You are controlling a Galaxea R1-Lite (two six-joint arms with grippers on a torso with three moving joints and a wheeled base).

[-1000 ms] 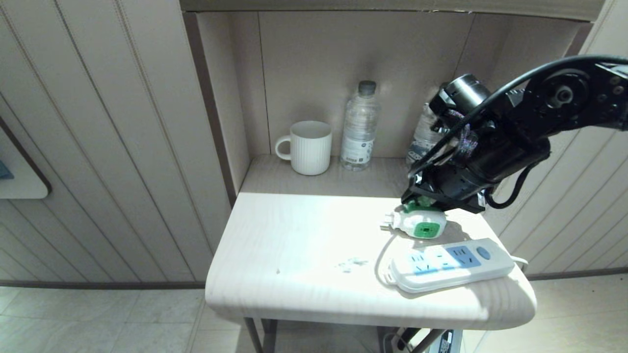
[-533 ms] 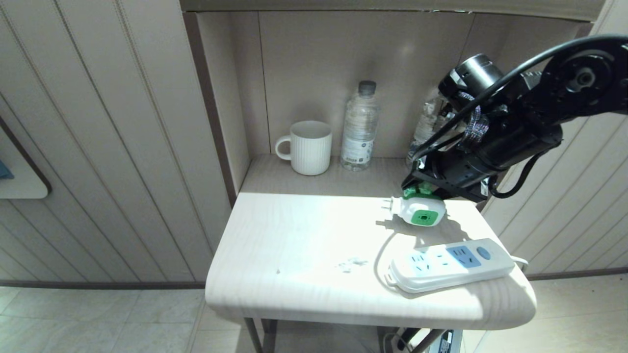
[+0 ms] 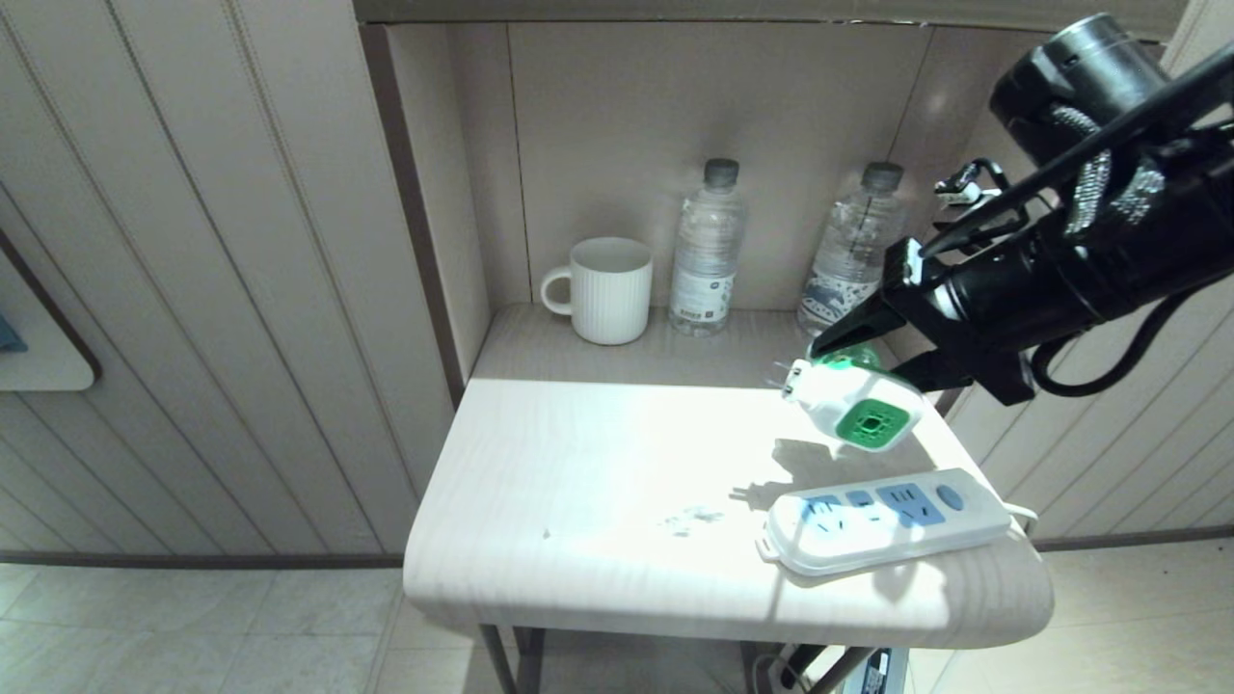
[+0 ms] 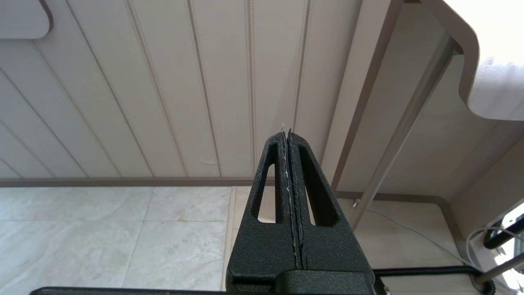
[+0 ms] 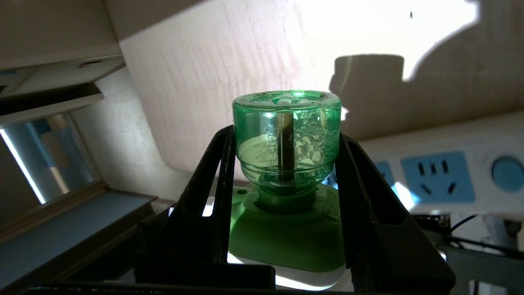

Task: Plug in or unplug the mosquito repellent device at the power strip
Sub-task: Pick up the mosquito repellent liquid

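1. The right gripper (image 3: 853,357) reaches in from the right side of the head view, above the far right part of the table (image 3: 598,501).
2. Its two black fingers (image 5: 360,196) stand partly apart and are pressed against both sides of the green bottle of the mosquito repellent device (image 3: 858,405); the device is clamped between them.
3. The device hangs in the air, clear of the tabletop, tilted, with its white head and green centre facing the camera and its plug prongs pointing to the left of the head view.
4. Its shadow falls on the table just below it.
5. The power strip (image 3: 882,520) lies flat near the front right edge of the table, below and in front of the device, not touching it. None of its sockets holds a plug.
6. A white mug (image 3: 603,289) and two clear water bottles (image 3: 709,251) stand in the recess at the back.
7. The left gripper (image 4: 288,135) is low beside the table, above the tiled floor, with its fingers pressed together and nothing between them.
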